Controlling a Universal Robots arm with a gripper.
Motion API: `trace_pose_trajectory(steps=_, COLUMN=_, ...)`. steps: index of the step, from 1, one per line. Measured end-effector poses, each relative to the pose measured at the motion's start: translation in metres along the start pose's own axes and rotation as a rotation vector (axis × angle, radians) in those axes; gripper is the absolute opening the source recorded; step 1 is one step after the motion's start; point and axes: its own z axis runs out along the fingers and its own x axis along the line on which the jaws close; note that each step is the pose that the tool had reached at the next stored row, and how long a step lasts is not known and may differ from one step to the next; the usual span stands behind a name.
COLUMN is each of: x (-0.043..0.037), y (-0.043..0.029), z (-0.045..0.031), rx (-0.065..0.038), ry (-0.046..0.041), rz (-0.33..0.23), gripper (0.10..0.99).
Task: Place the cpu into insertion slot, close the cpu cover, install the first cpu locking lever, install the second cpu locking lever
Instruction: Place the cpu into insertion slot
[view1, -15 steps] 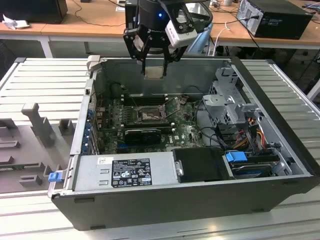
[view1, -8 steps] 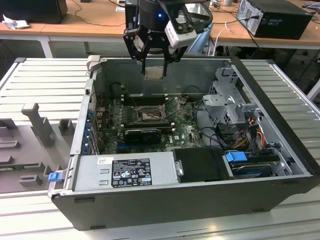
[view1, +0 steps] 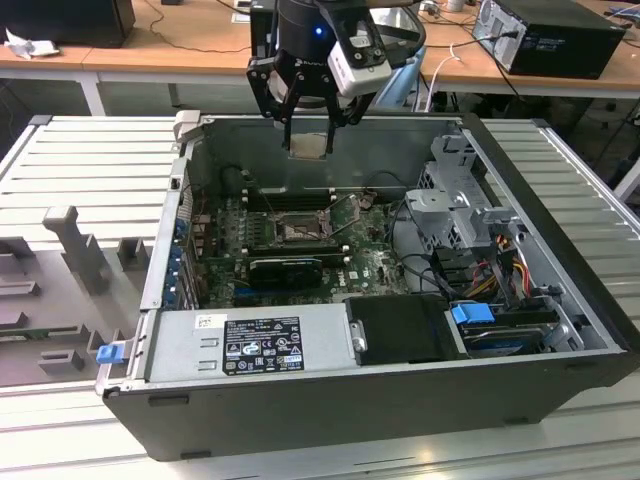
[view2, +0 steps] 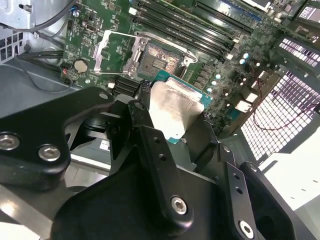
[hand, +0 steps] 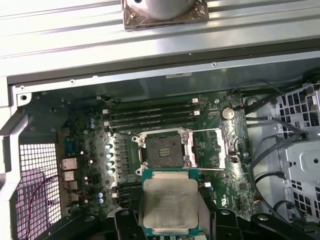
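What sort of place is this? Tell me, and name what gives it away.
Probably a robotics lab or electronics workshop: an open computer case sits on a ribbed metal table, the gripper holds a chip above it, and wooden benches behind carry cables and another computer.

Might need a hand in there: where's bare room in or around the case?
Free: ribbed tabletop at the exterior view's left of the case, beyond the grey tray. Crowded inside: drive cage and cables beside the insertion slot, power supply toward the camera, gripper holding the cpu above.
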Motion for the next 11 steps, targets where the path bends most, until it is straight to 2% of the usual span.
trace_pose_trajectory(steps=11, x=0.0, y=0.0, z=0.0002, rx=0.0, ry=-0.0016, rz=0.018, gripper=0.529)
